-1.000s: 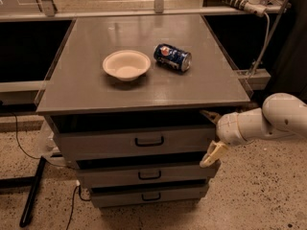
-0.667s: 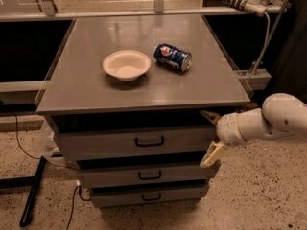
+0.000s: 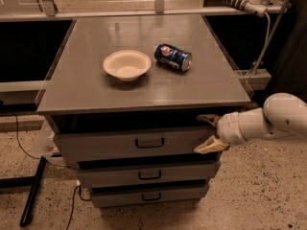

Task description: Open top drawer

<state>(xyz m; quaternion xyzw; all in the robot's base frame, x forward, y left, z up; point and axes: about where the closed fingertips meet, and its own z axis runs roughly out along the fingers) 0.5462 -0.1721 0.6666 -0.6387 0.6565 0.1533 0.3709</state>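
Note:
The top drawer (image 3: 105, 145) is the widest grey front under the tabletop, with a small black bar handle (image 3: 149, 142). It stands shut, in line with the two narrower drawers below. My gripper (image 3: 207, 134) is at the drawer's right end, reaching in from the right on a white arm (image 3: 268, 121). Its fingers are spread apart, one (image 3: 208, 119) near the top right corner of the front and one (image 3: 209, 147) lower down. It holds nothing.
On the grey cabinet top (image 3: 86, 90) sit a white bowl (image 3: 126, 64) and a blue can (image 3: 172, 57) lying on its side. Two lower drawers (image 3: 149, 175) are shut. Cables (image 3: 29, 155) and a black bar (image 3: 32, 190) lie on the speckled floor at left.

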